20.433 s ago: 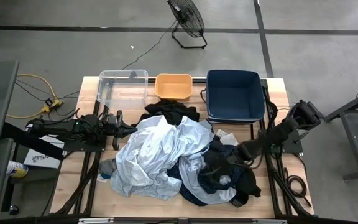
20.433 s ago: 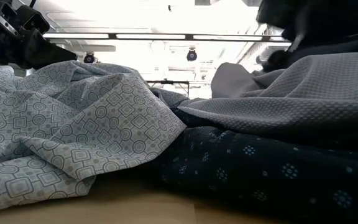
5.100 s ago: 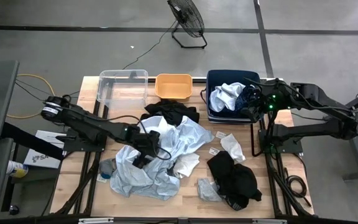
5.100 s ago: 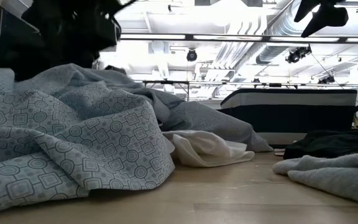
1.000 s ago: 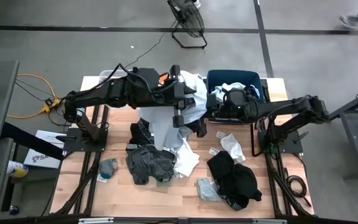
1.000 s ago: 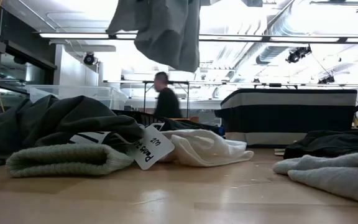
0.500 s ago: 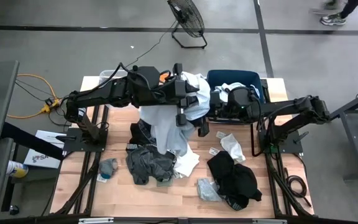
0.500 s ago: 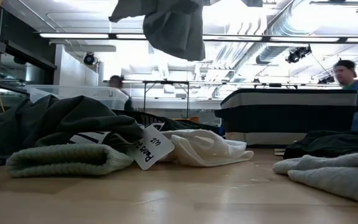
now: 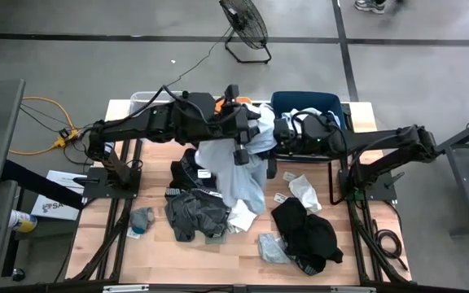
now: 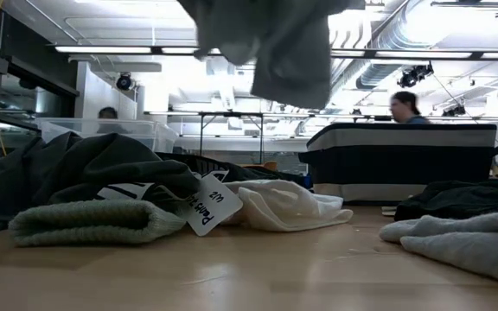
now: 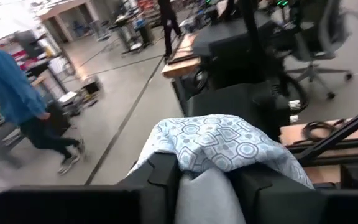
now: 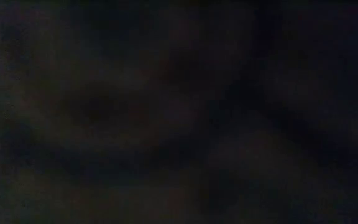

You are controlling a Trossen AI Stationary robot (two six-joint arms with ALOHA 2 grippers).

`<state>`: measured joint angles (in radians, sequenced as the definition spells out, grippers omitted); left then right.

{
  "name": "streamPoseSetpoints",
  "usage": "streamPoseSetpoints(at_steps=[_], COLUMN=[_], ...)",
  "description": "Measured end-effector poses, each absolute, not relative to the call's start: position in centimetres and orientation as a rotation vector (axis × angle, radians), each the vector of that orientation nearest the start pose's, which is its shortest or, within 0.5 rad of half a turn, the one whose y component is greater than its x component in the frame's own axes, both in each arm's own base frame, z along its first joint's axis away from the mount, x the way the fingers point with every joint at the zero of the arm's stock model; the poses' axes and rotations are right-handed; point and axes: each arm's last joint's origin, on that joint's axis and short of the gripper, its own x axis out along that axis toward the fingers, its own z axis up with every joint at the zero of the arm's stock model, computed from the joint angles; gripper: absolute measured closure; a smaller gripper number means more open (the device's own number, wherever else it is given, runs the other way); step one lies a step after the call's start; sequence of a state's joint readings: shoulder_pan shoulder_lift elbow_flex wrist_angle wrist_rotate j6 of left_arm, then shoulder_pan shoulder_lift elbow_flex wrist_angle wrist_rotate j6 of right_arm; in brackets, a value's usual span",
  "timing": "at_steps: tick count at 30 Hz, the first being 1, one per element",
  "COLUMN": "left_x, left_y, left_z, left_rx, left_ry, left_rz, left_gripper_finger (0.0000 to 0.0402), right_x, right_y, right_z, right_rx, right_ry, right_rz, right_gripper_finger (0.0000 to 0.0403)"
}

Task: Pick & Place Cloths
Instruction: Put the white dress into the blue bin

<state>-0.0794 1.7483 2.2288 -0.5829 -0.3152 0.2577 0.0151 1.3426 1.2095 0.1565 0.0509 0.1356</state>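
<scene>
Left gripper (image 9: 247, 134) grasps the pale blue patterned cloth (image 9: 238, 167), lifted above the table (image 9: 365, 118); right gripper's (image 9: 279, 134) grip cannot be told.

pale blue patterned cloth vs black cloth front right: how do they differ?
The pale blue patterned cloth hangs lifted off the table, draped from the left arm; the black cloth lies bunched on the wood. The pale blue one is larger and printed; the black one is plain dark. Both are soft garments, neither in a bin.
</scene>
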Motion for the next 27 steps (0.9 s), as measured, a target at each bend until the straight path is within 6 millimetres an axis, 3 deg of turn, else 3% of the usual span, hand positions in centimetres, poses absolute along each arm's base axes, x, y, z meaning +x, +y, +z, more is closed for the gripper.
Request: streamPoseSetpoints(at_steps=[4, 11, 14, 20, 27], left_x=[34.8, 32.1, 30.7, 27.4, 25.7], left_y=[-1.9, -1.7, -1.4, -0.8, -0.5], left_z=[52.1, 53.8, 54.1, 55.2, 54.2], left_rx=[0.283, 0.278, 0.273, 0.200, 0.126], left_ry=[0.131, 0.109, 0.137, 0.158, 0.280], left_rz=[0.226, 0.236, 0.297, 0.403, 0.471], left_gripper_finger=[0.0259, 0.0123, 0.0084, 0.0067, 0.0066], right_x=[29.1, 26.6, 25.3, 22.5, 19.4], right_y=[0.4, 0.1, 0.0, -0.4, -2.7], right_z=[39.2, 39.4, 39.9, 41.6, 42.3], right_rx=[0.143, 0.179, 0.194, 0.201, 0.273], right_ry=[0.047, 0.151, 0.155, 0.089, 0.064], right_rz=[-0.093, -0.195, -0.226, -0.280, -0.472], right_gripper_finger=[0.0375, 0.0375, 0.0375, 0.0375, 0.0375])
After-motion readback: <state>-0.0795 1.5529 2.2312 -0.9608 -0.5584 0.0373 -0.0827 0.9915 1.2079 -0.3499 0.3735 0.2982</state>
